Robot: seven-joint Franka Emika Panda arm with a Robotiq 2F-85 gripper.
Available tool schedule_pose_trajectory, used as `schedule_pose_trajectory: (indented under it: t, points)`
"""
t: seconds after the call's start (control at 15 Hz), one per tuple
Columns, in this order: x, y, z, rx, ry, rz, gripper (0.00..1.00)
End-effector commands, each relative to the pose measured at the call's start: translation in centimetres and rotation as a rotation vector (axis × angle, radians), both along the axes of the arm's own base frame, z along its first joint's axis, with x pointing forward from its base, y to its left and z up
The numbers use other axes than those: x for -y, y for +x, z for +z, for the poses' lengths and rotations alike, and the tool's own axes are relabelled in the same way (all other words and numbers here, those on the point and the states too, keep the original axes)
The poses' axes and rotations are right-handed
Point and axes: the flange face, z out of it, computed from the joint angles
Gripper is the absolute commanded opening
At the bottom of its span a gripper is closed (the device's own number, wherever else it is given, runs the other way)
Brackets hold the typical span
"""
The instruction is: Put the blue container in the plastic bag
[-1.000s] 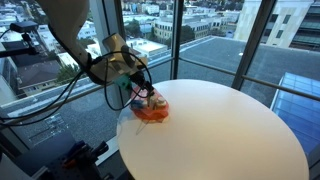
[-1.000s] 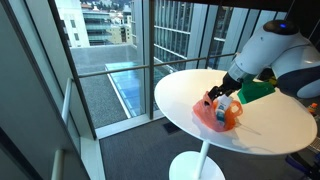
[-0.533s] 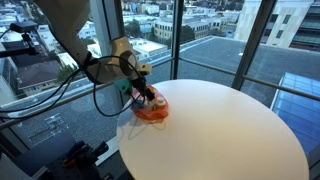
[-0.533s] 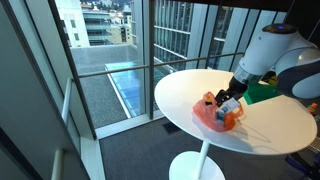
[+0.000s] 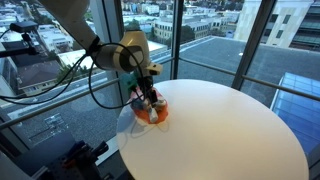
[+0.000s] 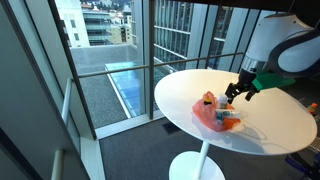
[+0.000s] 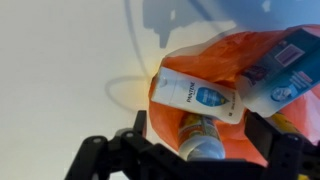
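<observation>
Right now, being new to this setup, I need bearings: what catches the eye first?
The orange bag sits near the edge of the round white table, bright beside the tall windows. The gripper hangs open above it. The wrist view shows a white packet and a blue container inside.

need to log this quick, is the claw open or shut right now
Claw: open, holding nothing, above the orange bag.

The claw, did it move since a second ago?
Yes. In an exterior view the claw has slid to the right at the same height, still above the orange bag, which stayed where it was.
</observation>
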Motion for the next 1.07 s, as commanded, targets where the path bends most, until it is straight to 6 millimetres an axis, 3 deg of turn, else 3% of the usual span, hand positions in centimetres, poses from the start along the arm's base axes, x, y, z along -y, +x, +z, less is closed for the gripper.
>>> schedule_pose_trajectory:
  t: [0.0,0.4,0.67,1.0]
  points:
    - [1.3,0.3,2.3,-0.032,0.021,-0.011,1.00]
    - [3.5,-0.6,2.9,-0.071,0.019,-0.031,1.00]
    - [5.8,-1.3,1.2,-0.062,0.005,-0.066,1.00]
    - [8.8,-0.3,-0.8,-0.004,0.006,-0.099,1.00]
